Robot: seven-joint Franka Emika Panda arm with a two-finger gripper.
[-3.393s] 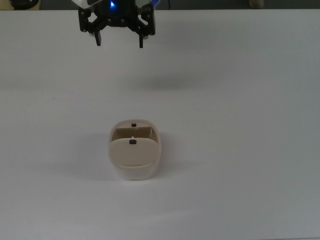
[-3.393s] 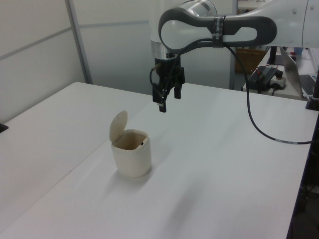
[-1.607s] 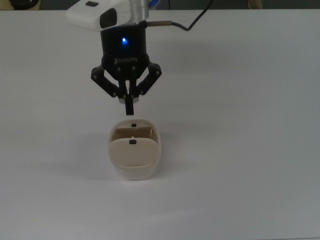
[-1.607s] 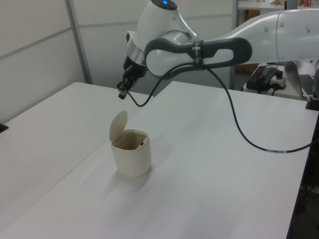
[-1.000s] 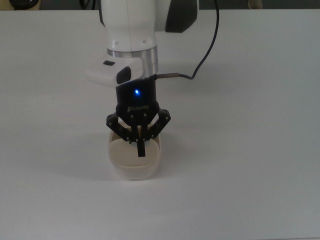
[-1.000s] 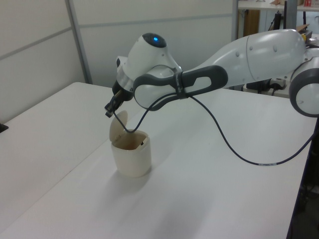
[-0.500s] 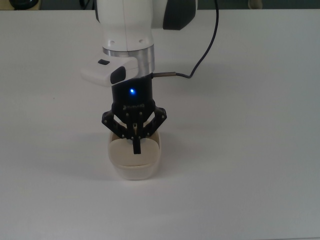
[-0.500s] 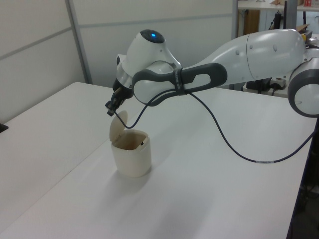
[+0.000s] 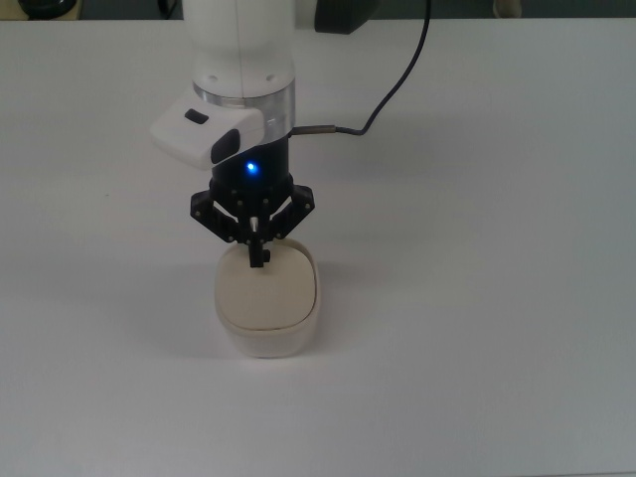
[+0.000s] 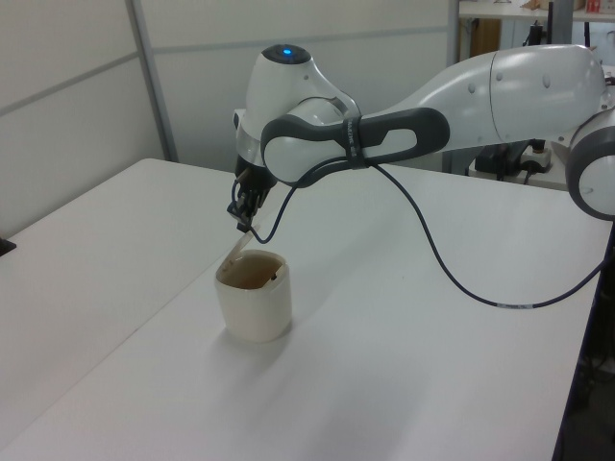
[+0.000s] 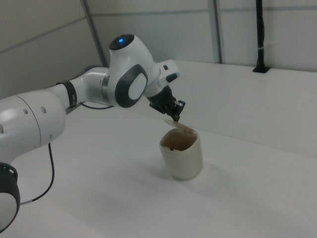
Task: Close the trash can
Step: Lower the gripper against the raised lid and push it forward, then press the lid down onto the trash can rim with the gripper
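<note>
**Lid half down, fingers pressing on its back edge**

In the left view, reading from its left, we see bare white table (image 10: pixel 106 288), then the trash can (image 10: pixel 254 303) standing upright near the table's middle, then the arm reaching in from the left view's right. Our gripper (image 9: pixel 258 260) hangs over the can's far rim with its fingers drawn together into a narrow tip, holding nothing. That tip touches the lid (image 11: pixel 181 129), which is tilted low over the opening; the side views show a gap at the front and the brown inside visible, so we judge the closing unfinished.

The risks we see:
- The narrow tip may slide off the smooth lid, which could then spring up again.
- A push with too much sideways force may tip or shove the light can across the table.
</note>
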